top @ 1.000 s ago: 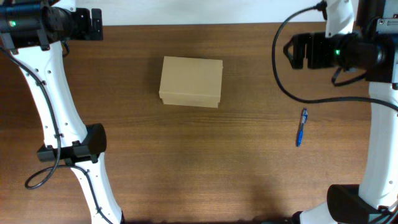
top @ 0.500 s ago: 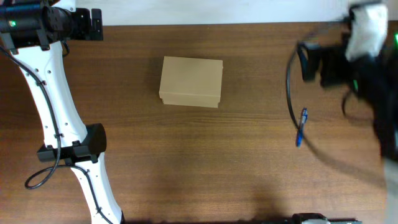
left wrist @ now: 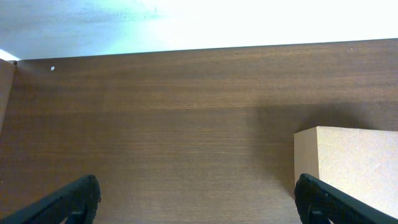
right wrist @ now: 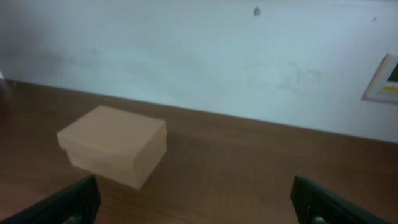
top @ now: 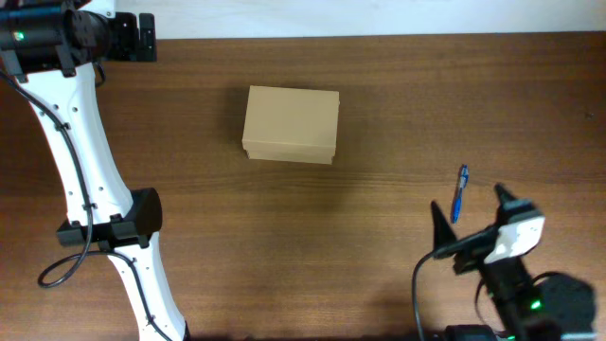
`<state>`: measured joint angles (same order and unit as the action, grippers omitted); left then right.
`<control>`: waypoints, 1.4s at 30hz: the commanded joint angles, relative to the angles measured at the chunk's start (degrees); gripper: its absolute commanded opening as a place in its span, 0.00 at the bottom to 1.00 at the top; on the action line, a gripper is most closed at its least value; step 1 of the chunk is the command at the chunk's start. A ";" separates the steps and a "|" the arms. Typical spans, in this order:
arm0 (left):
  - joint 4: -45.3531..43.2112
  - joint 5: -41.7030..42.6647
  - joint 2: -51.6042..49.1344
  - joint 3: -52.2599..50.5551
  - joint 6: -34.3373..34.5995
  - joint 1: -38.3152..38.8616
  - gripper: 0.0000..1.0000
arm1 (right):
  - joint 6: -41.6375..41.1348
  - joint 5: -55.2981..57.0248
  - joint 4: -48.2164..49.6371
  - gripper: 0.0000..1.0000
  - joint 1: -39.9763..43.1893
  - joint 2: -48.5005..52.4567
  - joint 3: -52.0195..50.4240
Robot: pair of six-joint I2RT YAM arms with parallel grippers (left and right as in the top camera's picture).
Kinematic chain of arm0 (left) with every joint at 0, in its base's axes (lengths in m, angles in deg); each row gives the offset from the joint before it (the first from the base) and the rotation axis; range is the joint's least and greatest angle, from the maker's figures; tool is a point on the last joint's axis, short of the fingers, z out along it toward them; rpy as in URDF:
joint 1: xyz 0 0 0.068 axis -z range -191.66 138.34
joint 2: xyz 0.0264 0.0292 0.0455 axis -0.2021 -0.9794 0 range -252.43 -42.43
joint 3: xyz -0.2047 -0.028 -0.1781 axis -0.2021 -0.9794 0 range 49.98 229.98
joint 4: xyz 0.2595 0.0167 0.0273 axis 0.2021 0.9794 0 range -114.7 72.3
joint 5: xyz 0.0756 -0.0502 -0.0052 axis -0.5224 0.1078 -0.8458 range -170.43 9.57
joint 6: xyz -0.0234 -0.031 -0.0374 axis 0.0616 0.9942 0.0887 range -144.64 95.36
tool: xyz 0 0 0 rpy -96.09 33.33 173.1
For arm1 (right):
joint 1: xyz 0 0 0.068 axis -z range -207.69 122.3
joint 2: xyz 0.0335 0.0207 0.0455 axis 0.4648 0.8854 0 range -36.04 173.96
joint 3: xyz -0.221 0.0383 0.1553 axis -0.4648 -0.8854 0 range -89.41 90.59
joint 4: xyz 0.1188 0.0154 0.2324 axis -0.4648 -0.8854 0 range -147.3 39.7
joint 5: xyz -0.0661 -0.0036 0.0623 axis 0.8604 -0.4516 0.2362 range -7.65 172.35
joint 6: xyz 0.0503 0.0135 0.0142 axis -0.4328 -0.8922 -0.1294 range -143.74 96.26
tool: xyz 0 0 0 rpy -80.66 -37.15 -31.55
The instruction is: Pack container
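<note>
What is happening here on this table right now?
Two robot arms are set to pack a closed cardboard box standing on the table. Neither touches it. The left gripper is open at the far left corner; the right gripper is open at the near edge, close to a blue pen. Nothing is held.

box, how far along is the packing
Nothing looks done: the box is closed and the pen lies out on the table. In hand: the right gripper is open and empty near the pen; the left gripper is open, far off. To do: probably grasp the pen, open the box, pack it.
</note>
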<state>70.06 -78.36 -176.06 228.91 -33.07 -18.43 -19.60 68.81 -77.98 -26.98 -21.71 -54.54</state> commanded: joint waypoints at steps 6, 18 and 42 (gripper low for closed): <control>0.11 -0.39 0.13 -0.13 -0.68 -0.04 1.00 | -0.07 0.50 9.60 0.99 0.11 -11.69 -17.35; 0.11 -0.39 0.11 -0.13 -0.68 -0.04 1.00 | -0.04 0.74 12.09 0.99 0.11 -14.19 -24.50; 0.11 -0.39 0.13 -0.13 -0.68 -0.04 1.00 | -0.07 0.50 12.94 0.99 0.07 -14.19 -30.23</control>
<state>70.06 -78.36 -176.06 228.91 -33.04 -18.43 -19.62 68.83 -65.21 -26.98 -35.20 -84.11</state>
